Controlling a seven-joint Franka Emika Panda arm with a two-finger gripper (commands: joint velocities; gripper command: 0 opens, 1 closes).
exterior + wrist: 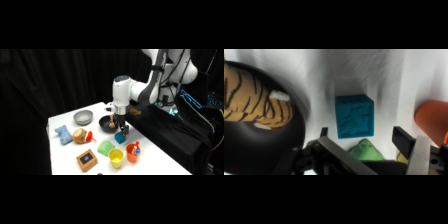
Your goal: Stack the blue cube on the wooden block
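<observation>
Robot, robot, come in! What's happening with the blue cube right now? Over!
Gripper open, fingers above blue cube, not gripping. Cube on table. Wooden block waiting, top bare. Green object lies between them.

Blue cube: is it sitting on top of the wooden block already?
No. The blue cube sits on the table under the gripper, apart from the wooden block.
</observation>
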